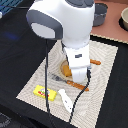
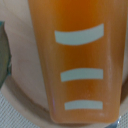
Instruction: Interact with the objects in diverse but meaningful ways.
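Observation:
An orange rectangular block (image 2: 80,60) with three pale curved stripes fills the wrist view. It lies on the tan plate (image 2: 20,70). In the exterior view my gripper (image 1: 78,76) hangs low over the plate (image 1: 64,67), and part of the block shows beside the fingers. An orange-handled fork (image 1: 70,82) lies just in front of the plate. Another orange handle (image 1: 95,62) sticks out on the exterior view's right. A small yellow packet with red marks (image 1: 44,92) and a white elongated piece (image 1: 65,98) rest near the mat's front edge.
Everything sits on a pale woven placemat (image 1: 107,75) over a black tabletop. A grey pot (image 1: 100,13) and a tan dish (image 1: 124,19) stand at the back right. A grey-green curved edge (image 2: 3,50) shows beside the plate.

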